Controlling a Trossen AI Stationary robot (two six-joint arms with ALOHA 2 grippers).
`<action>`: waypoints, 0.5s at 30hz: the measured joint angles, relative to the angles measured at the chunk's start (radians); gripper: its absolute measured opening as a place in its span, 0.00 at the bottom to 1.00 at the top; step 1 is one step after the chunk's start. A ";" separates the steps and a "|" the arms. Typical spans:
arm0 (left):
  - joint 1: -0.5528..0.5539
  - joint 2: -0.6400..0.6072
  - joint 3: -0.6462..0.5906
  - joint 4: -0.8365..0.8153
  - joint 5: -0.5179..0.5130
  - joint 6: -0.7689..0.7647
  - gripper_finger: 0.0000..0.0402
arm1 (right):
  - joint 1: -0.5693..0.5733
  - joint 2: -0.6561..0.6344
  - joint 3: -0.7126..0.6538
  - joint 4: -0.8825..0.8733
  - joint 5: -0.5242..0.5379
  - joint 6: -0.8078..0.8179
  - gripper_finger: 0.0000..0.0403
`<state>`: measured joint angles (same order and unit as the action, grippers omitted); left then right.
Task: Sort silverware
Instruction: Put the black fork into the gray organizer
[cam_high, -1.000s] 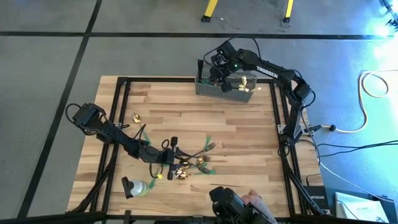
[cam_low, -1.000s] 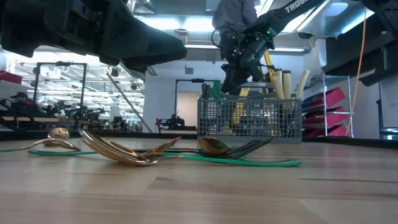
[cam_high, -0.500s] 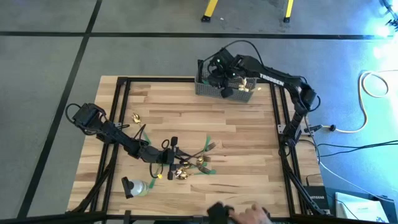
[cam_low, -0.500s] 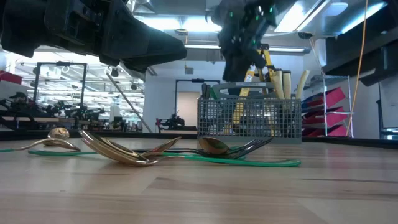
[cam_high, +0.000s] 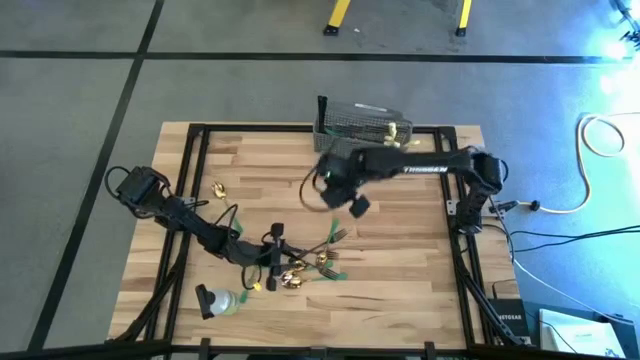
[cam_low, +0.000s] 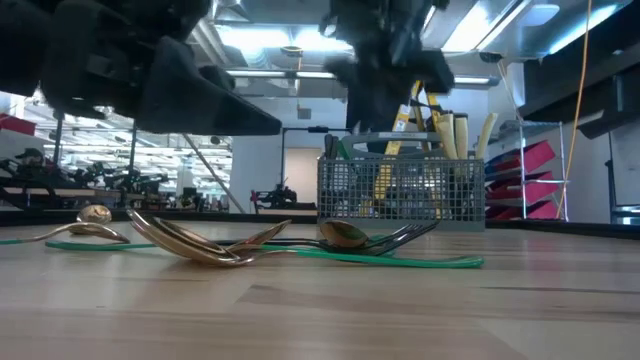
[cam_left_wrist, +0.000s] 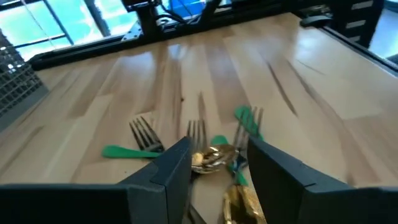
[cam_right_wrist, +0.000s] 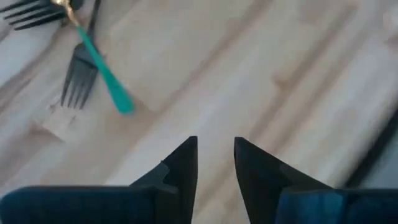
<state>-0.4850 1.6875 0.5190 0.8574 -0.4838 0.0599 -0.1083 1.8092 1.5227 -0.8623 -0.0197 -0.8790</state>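
Right hand (cam_right_wrist: 216, 163) empty, apparently above forks (cam_right_wrist: 78, 84)

Probably "TROSSEN" on right arm (cam_high: 425, 168)

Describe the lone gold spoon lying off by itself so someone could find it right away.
Start at the wooden table and find the left edge, away from the grey wire mesh basket at the back. The small shiny gold spoon lies there alone on bare wood, apart from the tangled pile of cutlery nearer the front.
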 joint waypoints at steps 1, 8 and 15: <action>-0.006 0.000 -0.008 0.008 -0.009 -0.001 0.35 | 0.019 0.008 -0.031 0.037 -0.011 0.005 0.20; -0.042 0.000 -0.131 0.163 -0.085 -0.040 0.35 | 0.137 0.021 -0.206 0.337 -0.125 0.149 0.13; -0.047 0.000 -0.224 0.307 -0.091 -0.084 0.35 | 0.246 0.062 -0.331 0.605 -0.074 0.260 0.20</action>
<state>-0.5318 1.6875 0.2953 1.1648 -0.5749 -0.0237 0.1378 1.8712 1.1917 -0.2572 -0.0937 -0.6192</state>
